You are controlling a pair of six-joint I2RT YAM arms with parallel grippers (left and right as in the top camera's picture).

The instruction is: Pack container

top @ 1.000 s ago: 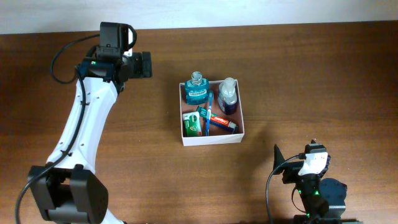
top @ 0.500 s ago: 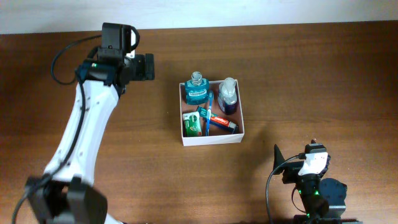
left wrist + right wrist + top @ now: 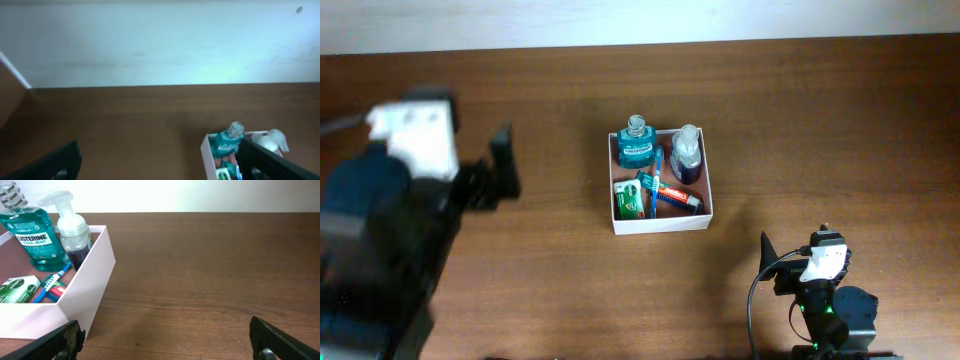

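Observation:
The container (image 3: 660, 221), a white-walled square box with a reddish-brown floor, sits mid-table. It holds a teal mouthwash bottle (image 3: 635, 145), a clear pump bottle (image 3: 687, 153), a green packet (image 3: 631, 199), a blue toothbrush (image 3: 655, 180) and a red toothpaste tube (image 3: 678, 196). My left gripper (image 3: 501, 170) is raised, blurred, left of the box, open and empty (image 3: 160, 167). My right gripper (image 3: 769, 264) is open and empty (image 3: 165, 342), low over the table to the right of the box. The box wall (image 3: 92, 287) shows in the right wrist view.
The dark wooden table (image 3: 820, 130) ends at a white wall (image 3: 160, 45) at the back. The right arm's base (image 3: 830, 310) stands at the front right. The left arm fills the lower left of the overhead view.
My left arm has swung back from the far left of the table, toward the front and up toward the camera, and is blurred. The right arm and the box have not moved.

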